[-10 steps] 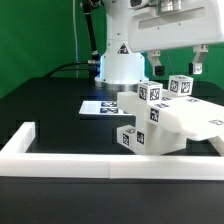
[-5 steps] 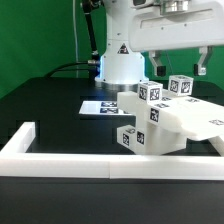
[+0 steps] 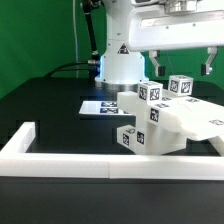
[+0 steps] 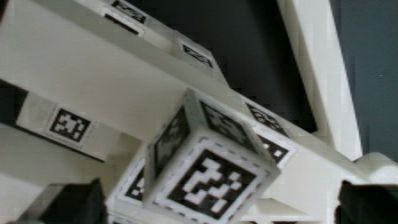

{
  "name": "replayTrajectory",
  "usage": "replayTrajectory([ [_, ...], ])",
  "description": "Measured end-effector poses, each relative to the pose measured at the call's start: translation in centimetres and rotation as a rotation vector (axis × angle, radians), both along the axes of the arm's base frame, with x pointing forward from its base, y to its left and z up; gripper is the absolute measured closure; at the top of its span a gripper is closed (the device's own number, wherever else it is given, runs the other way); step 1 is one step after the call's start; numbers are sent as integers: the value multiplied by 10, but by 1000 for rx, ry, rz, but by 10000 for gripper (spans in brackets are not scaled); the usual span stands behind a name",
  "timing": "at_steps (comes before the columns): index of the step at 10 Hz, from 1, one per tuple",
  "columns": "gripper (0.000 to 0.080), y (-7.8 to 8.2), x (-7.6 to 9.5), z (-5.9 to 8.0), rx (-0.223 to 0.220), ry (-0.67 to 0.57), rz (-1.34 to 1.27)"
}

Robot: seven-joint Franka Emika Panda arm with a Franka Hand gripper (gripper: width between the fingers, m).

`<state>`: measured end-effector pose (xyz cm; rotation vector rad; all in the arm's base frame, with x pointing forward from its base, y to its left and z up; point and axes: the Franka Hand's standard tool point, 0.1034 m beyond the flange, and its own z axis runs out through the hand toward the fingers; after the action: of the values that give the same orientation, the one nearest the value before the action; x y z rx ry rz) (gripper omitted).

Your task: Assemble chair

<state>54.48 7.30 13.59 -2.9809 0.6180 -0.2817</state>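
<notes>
One tool point(image 3: 181, 66) hovering just above the chair point(image 3: 165, 122), fingers point(image 3: 156, 62) spread wide, pinching nothing. Sitting on the black bench point(image 3: 50, 110), this white tagged assembly, pressed close against the white border wall point(image 3: 120, 164) near the exterior view's right, with the marker board point(image 3: 98, 106) lying flat just behind. Showing in the wrist view, close under the camera, one tagged upright block point(image 4: 210, 165) of the chair. Probably lining up for a grasp on an upper part; calling next for a straight descent, centring the block between the fingers before closing.
</notes>
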Motion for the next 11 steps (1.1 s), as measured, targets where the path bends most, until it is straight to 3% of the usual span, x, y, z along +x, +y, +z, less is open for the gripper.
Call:
replayTrajectory([
  [7, 150, 2, 3, -1, -151, -31, 571],
  [9, 150, -1, 3, -2, -182, -27, 680],
  [11, 150, -2, 3, -5, -183, -20, 662],
])
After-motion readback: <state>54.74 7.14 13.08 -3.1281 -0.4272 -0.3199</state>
